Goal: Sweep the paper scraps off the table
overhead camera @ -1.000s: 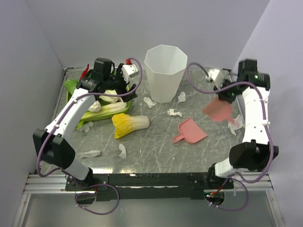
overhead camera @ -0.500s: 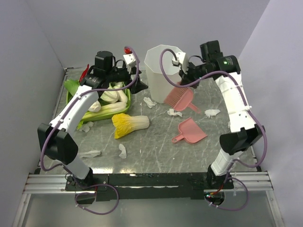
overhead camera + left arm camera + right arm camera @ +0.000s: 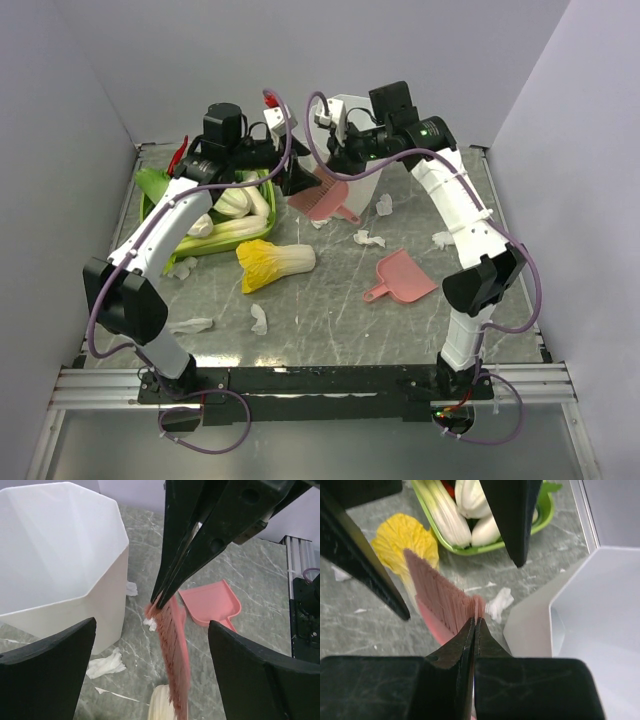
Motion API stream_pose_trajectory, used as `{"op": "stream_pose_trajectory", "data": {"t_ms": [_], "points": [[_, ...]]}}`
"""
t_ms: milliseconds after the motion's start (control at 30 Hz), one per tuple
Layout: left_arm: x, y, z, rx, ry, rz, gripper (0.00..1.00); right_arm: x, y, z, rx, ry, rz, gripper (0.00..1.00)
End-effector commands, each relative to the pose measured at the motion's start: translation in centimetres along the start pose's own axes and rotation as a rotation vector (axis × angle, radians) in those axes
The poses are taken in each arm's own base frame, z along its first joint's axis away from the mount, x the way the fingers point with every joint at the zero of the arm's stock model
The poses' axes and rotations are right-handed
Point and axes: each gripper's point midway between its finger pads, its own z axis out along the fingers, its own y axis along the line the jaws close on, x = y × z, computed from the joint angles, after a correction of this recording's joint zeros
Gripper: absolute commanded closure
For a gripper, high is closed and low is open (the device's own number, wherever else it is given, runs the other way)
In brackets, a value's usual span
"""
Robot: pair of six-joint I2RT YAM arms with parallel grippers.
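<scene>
Paper scraps lie scattered across the desk, from its left edge to the right of the white bin. The left fingers gape wide, released, just beside the pink brush, which the right fingers clench. A pink dustpan lies further right.

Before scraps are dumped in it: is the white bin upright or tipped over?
Upright. The white bin has its open mouth facing up and its base standing on the table.
</scene>
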Motion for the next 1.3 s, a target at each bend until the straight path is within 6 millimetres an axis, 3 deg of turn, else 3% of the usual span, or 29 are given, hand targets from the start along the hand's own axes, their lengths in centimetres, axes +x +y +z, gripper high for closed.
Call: {"op": "stream_pose_trajectory", "data": {"t_ms": [0,267,300,400,467,500,533,567,600,633,667,700,733,767,800,833,900,967,1267], "points": [[-2.0,-0.4,0.1,0.022,-0.048,0.054,0.07,-4.6,-0.6,-0.5,0.028,-0.149,-0.045,1.00],[-1.6,-0.5,0.6,0.069,-0.026,0.038,0.43,-5.6,-0.6,-0.4,0.027,-0.194,-0.009,1.00],[-1.6,-0.5,0.6,0.073,-0.024,0.045,0.56,-5.6,-0.7,-0.4,0.031,-0.196,-0.001,1.00],[-1.2,-0.4,0.9,0.090,-0.003,0.029,0.77,-5.6,-0.8,-0.3,0.038,-0.199,0.020,1.00],[-1.0,-0.4,1.0,0.096,0.004,0.020,0.84,-5.7,-0.6,-0.3,0.034,-0.204,0.033,1.00],[-1.0,-0.3,1.0,0.095,0.003,0.016,0.93,-6.0,-0.6,-0.5,0.034,-0.213,0.046,1.00],[-0.7,-0.3,1.0,0.089,0.006,0.010,0.98,-6.2,-0.5,-0.6,0.035,-0.220,0.051,0.95],[-1.1,-0.3,0.8,0.084,-0.004,0.018,0.99,-6.4,-0.7,-1.0,0.044,-0.228,0.061,0.83],[-1.6,-0.3,0.6,0.076,-0.014,0.027,0.99,-6.5,-0.7,-1.4,0.040,-0.239,0.112,0.50],[-1.8,-0.3,0.4,0.072,-0.020,0.025,0.99,-7.3,-0.9,-2.7,0.051,-0.280,0.125,0.34],[-2.5,-0.3,-0.5,0.066,-0.037,-0.003,0.99,-6.2,-2.1,-3.9,0.069,-0.290,0.186,0.25],[-3.6,-0.2,-1.0,0.070,-0.072,-0.002,0.99,-6.5,-1.5,-4.8,0.013,-0.332,0.267,0.17],[-3.9,-0.1,-1.6,0.076,-0.092,-0.023,0.99,-7.2,-1.8,-6.3,0.014,-0.381,0.273,0.14],[-4.2,-0.2,-3.0,0.108,-0.110,-0.185,0.99,-5.6,-2.9,-7.2,0.027,-0.386,0.339,0.12],[-6.2,0.2,-3.8,0.122,-0.180,-0.147,0.99,-5.6,-2.5,-7.9,-0.005,-0.402,0.387,0.10],[-5.8,0.4,-4.3,0.138,-0.189,-0.205,0.99,-5.3,-1.6,-8.0,-0.061,-0.403,0.395,0.10],[-6.3,0.2,-5.9,0.190,-0.208,-0.337,0.99,-4.3,-1.0,-7.9,-0.073,-0.378,0.359,0.09],[-6.9,0.1,-6.8,0.215,-0.229,-0.340,0.99,-3.1,-0.4,-7.0,-0.109,-0.370,0.377,0.09],[-7.9,-1.1,-7.9,0.281,-0.212,-0.344,0.99,-2.0,1.5,-3.5,-0.237,-0.342,0.416,0.10]]}}
